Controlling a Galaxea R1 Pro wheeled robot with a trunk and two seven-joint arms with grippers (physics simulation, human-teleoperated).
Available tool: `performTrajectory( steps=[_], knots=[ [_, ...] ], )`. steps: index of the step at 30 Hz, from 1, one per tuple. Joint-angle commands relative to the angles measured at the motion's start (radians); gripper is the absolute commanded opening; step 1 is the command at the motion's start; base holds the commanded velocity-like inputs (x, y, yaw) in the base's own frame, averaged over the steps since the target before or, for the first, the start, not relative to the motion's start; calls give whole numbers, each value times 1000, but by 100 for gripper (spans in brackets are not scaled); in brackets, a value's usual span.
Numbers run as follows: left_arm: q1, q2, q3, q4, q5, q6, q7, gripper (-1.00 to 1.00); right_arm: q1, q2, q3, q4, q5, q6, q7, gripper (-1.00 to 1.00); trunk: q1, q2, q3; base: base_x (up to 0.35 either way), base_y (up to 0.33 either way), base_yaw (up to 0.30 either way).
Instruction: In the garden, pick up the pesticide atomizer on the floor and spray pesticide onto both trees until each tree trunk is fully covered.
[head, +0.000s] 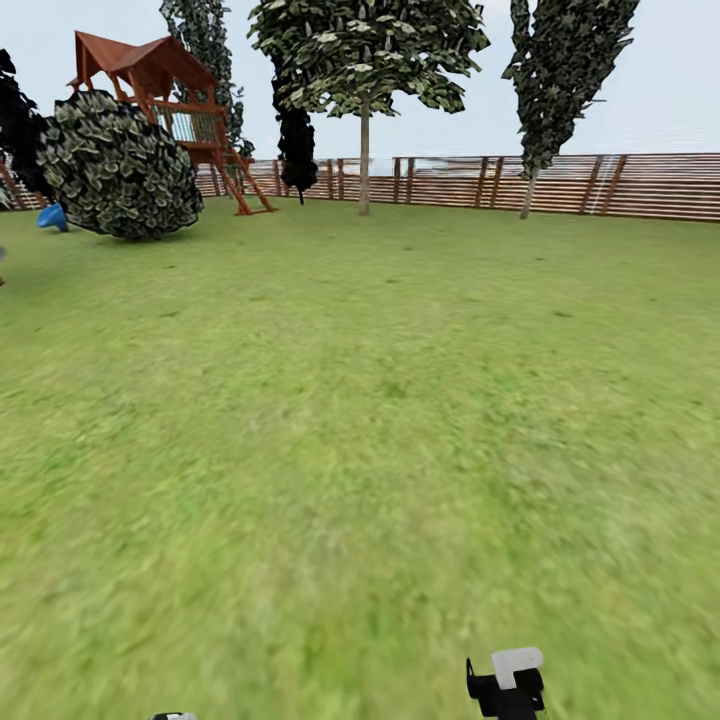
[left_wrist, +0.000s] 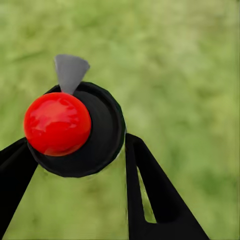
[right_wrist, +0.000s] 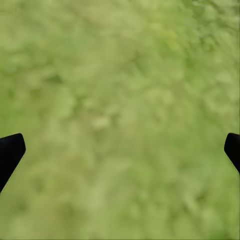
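In the left wrist view the pesticide atomizer (left_wrist: 75, 130) has a shiny red top, a black round collar and a grey nozzle. My left gripper (left_wrist: 77, 150) is shut on it, one black finger (left_wrist: 150, 190) on each side, above the floor (left_wrist: 190, 75) of blurry grass. My right gripper (right_wrist: 122, 147) is open over bare grass, only its fingertips (right_wrist: 10, 150) showing. Far off by the fence stands a tree (head: 365, 60) with a straight grey trunk (head: 364, 160). A second tall tree (head: 565, 70) with a pale trunk (head: 527, 195) stands to its right.
A reddish-brown slatted fence (head: 560, 185) closes the far side. At the back left are a round dark bush (head: 120, 165), a wooden play tower (head: 175, 90) and a narrow dark tree (head: 297, 150). Open lawn (head: 360, 420) stretches between me and them. Part of my right arm (head: 507, 690) shows low in the head view.
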Motion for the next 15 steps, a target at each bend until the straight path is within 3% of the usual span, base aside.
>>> performTrajectory(
  steps=[1, 15],
  knots=[
    [-1, 0, -3, 1, 7, -3, 0, -100, -1, 0, 4, 1, 10, 1, -10, 100, 0, 0, -2, 339, 0, 0],
    [-1, 0, -3, 1, 6, -3, 0, -100, -1, -5, 3, 2, 13, 0, -10, 100, 0, 0, -13, 339, 0, 0]
  ],
)
